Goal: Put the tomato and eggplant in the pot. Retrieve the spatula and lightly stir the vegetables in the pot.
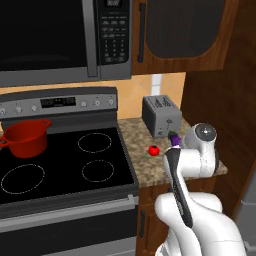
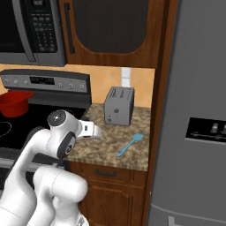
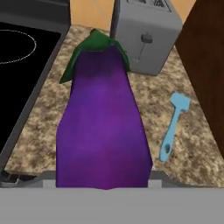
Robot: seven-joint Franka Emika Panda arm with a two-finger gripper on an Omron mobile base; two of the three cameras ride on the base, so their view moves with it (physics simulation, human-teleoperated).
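A purple eggplant point(image 3: 103, 127) with a green cap looms close in the hand view, and my gripper point(image 3: 103, 181) is shut on its lower end, fingertips hidden behind it. In the left base view its tip point(image 1: 175, 138) peeks out beside my wrist, over the granite counter point(image 1: 137, 135). The small red tomato point(image 1: 153, 149) rests on the counter just left of it. The red pot point(image 1: 25, 137) stands on the stove's back left burner, far to the left, and is seen too from the right point(image 2: 13, 103). The light blue spatula point(image 2: 130, 145) lies on the counter's right part point(image 3: 173, 127).
A grey toaster point(image 1: 161, 116) stands at the back of the counter. The black stovetop point(image 1: 60, 160) lies to the left, with a microwave point(image 1: 60, 35) above it. A wooden cabinet side point(image 3: 205, 65) and a grey fridge point(image 2: 198, 110) close off the right.
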